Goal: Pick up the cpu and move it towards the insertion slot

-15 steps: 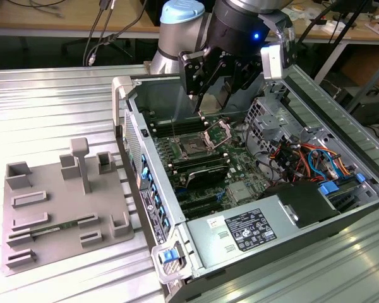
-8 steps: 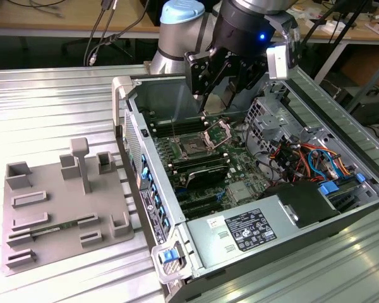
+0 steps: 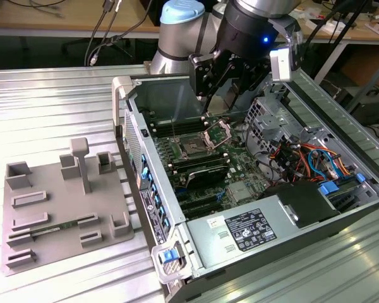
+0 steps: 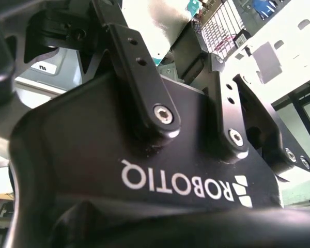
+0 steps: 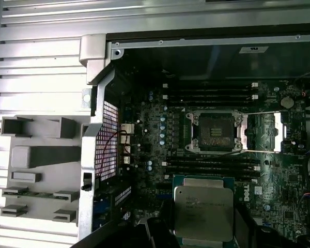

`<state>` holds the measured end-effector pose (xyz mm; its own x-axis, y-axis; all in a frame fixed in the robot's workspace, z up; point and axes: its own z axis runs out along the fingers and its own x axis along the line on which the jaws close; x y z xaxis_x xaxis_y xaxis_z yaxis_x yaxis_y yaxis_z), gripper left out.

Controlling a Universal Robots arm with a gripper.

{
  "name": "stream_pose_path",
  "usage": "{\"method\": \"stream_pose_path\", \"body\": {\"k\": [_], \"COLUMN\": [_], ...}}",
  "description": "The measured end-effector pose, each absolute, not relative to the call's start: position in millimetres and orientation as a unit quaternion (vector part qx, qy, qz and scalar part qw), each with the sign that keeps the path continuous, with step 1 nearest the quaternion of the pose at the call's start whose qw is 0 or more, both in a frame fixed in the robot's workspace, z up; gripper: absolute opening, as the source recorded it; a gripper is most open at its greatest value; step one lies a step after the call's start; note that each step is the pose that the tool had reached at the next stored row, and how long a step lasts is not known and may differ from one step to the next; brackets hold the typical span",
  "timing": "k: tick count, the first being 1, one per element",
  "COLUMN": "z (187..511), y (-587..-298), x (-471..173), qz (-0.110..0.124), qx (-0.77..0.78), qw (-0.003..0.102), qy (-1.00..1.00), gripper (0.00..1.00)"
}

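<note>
Claw (image 3: 230, 79) up over the open computer case (image 3: 341, 208), hanging above the back of the board, fingers (image 4: 144, 77) drawn in narrow on the cpu (image 5: 203, 206). In the first wrist view, chip carried flat, silvery lid facing the camera, green rim visible round it, black fingertip (image 5: 155, 232) at its edge. Exact contact points hidden behind the lid.

Insertion slot (image 5: 217, 132) just beyond the chip in the first wrist view: dark centre, shiny bracket (image 5: 261, 133) and lever swung open to one side. Same socket in the exterior view (image 3: 192, 146), below and slightly toward that view's left of the claw. Cpu held over the memory slots (image 5: 212, 165), not yet over the socket.

Handling, judged: light, stiff, thin; lid slick metal, so pinch across opposite edges of the substrate, not on the faces. Underside contacts and socket pins fragile; best kept level, no scraping.

Grey plastic tray (image 3: 63, 208) with raised blocks on the ribbed bench (image 3: 50, 101), toward the exterior view's left, beside the case wall.
</note>
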<state>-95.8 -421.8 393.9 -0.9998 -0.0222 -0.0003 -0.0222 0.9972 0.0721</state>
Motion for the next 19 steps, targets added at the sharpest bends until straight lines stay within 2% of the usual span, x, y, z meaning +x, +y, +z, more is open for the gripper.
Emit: {"method": "stream_pose_path", "body": {"k": [19], "z": [390], "y": [-418], "x": [-68], "qz": [-0.036], "qx": [0.011], "qw": [0.000], "qy": [-0.999], "gripper": [0.55]}}
